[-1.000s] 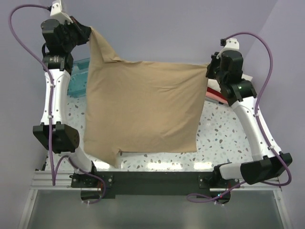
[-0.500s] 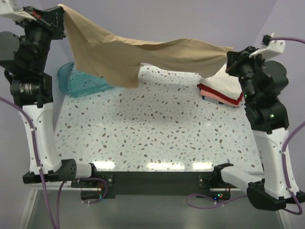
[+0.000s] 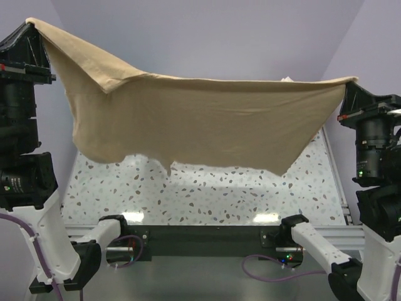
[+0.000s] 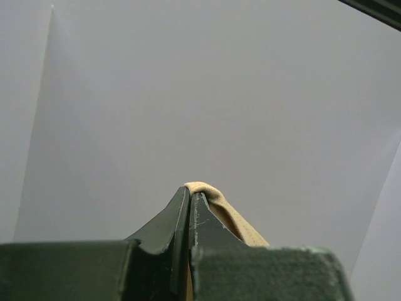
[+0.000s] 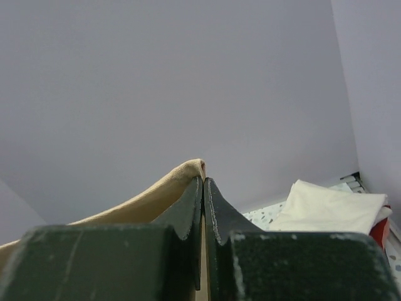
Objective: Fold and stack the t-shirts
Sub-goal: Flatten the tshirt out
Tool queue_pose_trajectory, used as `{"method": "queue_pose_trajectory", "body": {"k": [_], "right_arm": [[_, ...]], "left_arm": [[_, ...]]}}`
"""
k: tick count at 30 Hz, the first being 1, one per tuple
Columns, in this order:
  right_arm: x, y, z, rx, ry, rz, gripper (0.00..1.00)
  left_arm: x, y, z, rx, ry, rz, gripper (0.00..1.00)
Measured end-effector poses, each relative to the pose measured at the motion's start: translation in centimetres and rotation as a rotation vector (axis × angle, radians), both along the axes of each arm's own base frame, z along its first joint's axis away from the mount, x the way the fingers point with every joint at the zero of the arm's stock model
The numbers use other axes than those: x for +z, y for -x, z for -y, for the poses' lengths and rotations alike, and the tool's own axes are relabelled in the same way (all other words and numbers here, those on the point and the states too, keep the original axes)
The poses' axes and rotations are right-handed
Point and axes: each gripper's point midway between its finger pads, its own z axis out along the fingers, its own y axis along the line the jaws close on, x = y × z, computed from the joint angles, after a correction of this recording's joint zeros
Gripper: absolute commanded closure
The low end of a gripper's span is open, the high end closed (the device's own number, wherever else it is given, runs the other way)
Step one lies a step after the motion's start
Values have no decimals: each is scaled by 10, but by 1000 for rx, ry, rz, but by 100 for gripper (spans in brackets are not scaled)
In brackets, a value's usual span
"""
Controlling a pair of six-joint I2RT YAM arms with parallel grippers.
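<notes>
Lilac walls back the speckled counter [image 3: 207,191], above which the tan t-shirt [image 3: 200,119] hangs stretched like a curtain. The left hand [image 4: 190,193] is clamped on its corner at ten o'clock in the top view, and the right hand [image 5: 202,180] on the corner at two o'clock. This looks like the spreading step. The next move calls for lowering the cloth flat and evenly, clear of the folded cream-white shirt [image 5: 326,213].

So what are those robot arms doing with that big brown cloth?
It's a tan t-shirt. The left fingers and the right fingers each pinch a top edge, holding it stretched high above the speckled table like a curtain. It isn't folded yet. A folded cream-white shirt lies off to the right.
</notes>
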Motion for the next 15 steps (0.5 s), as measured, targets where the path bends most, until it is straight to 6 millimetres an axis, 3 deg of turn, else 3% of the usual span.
{"method": "queue_pose_trajectory", "body": {"k": [3, 6, 8, 10, 14, 15], "right_arm": [[-25, -8, 1, -19, 0, -65, 100], [-69, -30, 0, -41, 13, -177, 100], [-111, -48, -1, -63, 31, -274, 100], [-163, -68, -3, -86, 59, -389, 100], [-254, -102, -2, -142, 124, -597, 100], [-275, -112, -1, -157, 141, -648, 100]], "left_arm": [[-16, -11, 1, -17, 15, -33, 100], [-54, -50, 4, -61, 34, -131, 100], [-94, -91, 9, -110, 44, -226, 100], [-146, -141, 16, -164, 51, -350, 100], [-267, -256, 46, -266, 37, -623, 100], [-292, -277, 55, -286, 29, -674, 100]]}}
